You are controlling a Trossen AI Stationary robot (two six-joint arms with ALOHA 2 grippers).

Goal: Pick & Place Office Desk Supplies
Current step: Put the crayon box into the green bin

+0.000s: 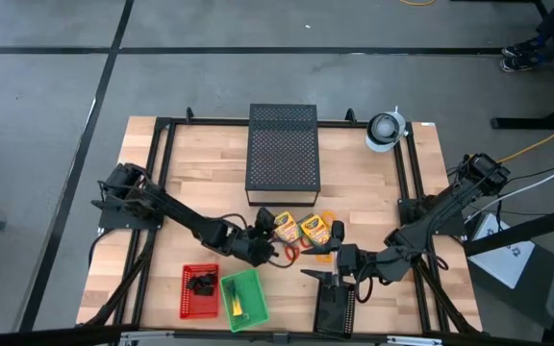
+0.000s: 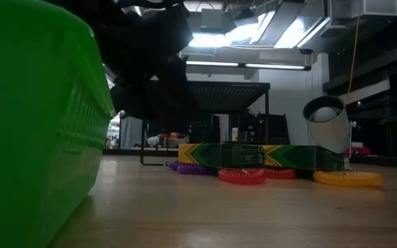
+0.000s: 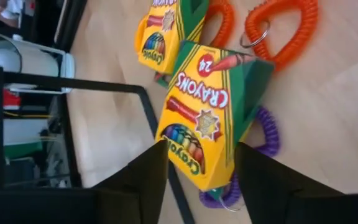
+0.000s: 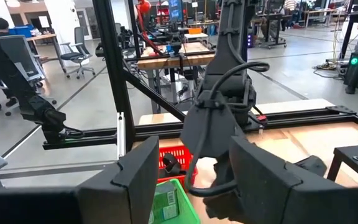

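Observation:
Two yellow-and-green crayon boxes (image 1: 284,227) (image 1: 315,229) lie flat mid-table among orange rings (image 3: 284,31), a red ring (image 2: 242,176) and a purple ring (image 3: 267,130). The nearer box (image 3: 201,112) lies partly over the purple ring. My left gripper (image 3: 197,180) is open and slants down at this box, one finger on either side of its near end; no touch shows. My right gripper (image 4: 194,180) hangs open and level above the table's near right part (image 1: 333,269), nothing between its fingers.
A red basket (image 1: 198,290) with black clips and a green basket (image 1: 241,298) with a crayon box stand at the near edge. A small black perforated piece (image 1: 335,308) lies below my right gripper. The large black perforated box (image 1: 282,154) and a white lamp (image 1: 386,130) stand at the far side.

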